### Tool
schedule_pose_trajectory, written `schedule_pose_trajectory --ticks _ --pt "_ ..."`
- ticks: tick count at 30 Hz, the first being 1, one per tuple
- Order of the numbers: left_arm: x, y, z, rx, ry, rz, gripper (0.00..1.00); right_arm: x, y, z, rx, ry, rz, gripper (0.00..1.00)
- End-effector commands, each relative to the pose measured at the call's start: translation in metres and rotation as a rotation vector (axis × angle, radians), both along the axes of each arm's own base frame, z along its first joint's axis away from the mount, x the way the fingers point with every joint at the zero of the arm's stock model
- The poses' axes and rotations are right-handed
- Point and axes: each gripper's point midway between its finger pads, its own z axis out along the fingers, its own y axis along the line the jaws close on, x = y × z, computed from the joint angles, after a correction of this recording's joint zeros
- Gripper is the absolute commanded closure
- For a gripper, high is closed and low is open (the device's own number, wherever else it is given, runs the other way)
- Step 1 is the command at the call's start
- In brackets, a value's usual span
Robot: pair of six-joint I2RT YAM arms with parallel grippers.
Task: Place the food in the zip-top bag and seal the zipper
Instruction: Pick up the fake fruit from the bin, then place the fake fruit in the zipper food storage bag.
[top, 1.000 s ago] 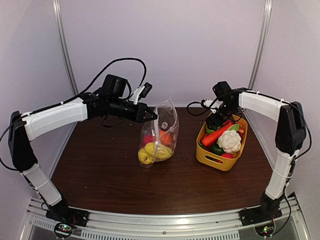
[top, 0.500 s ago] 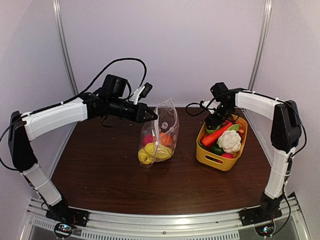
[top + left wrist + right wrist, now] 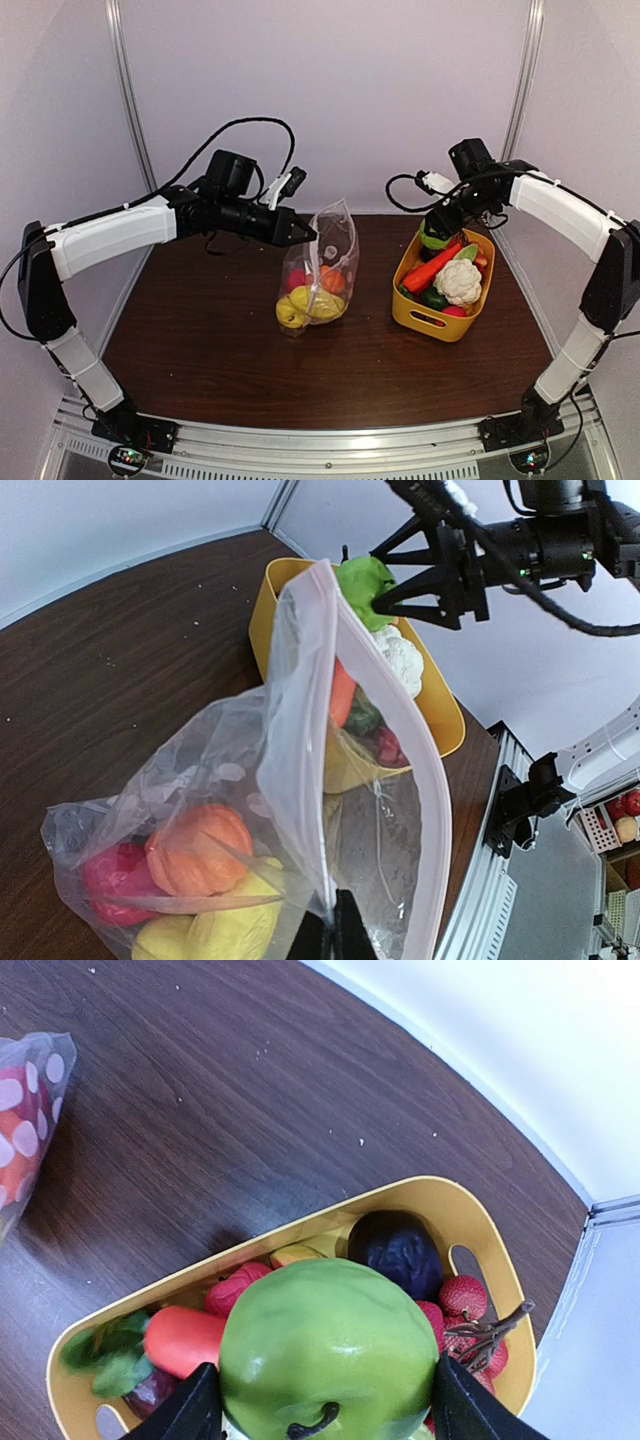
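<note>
The clear zip-top bag (image 3: 322, 262) stands mid-table, mouth up, with yellow, orange and red food (image 3: 195, 852) inside. My left gripper (image 3: 303, 232) is shut on the bag's rim (image 3: 325, 870) and holds its mouth open. My right gripper (image 3: 437, 232) is shut on a green apple (image 3: 327, 1350), lifted above the far end of the yellow basket (image 3: 418, 313). The apple also shows in the left wrist view (image 3: 364, 583). The carrot (image 3: 432, 268) and cauliflower (image 3: 458, 281) lie in the basket. The zipper strip (image 3: 405, 730) runs along the open mouth.
The yellow basket (image 3: 400, 1203) also holds a dark purple fruit (image 3: 398, 1247), red lychees (image 3: 463, 1297) and green leaves (image 3: 110, 1345). Brown tabletop lies between bag and basket. White walls stand close behind and at both sides.
My right gripper has risen out of the basket with the green apple in it. The left gripper and the bag have stayed in place.
</note>
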Motion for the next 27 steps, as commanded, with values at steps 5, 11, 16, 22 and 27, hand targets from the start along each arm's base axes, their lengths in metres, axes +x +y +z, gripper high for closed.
schedule_pose_trajectory --ticks 5,11,16,22,27 --pt "0.001 -0.008 -0.008 -0.014 0.003 -0.039 1.00 -0.042 0.029 0.034 0.165 0.010 0.129 0.43" --pt "0.001 -0.009 -0.006 -0.013 -0.017 -0.051 1.00 -0.098 0.090 0.082 0.394 0.018 0.409 0.43" --pt "0.000 -0.008 -0.006 -0.013 -0.023 -0.053 1.00 -0.132 0.131 0.115 0.516 0.034 0.593 0.43" --pt "0.001 -0.008 -0.007 -0.009 -0.027 -0.050 1.00 -0.135 0.167 0.155 0.609 0.002 0.711 0.42" --pt "0.000 -0.008 -0.006 -0.012 -0.024 -0.052 1.00 -0.131 0.194 0.154 0.676 0.077 0.739 0.43"
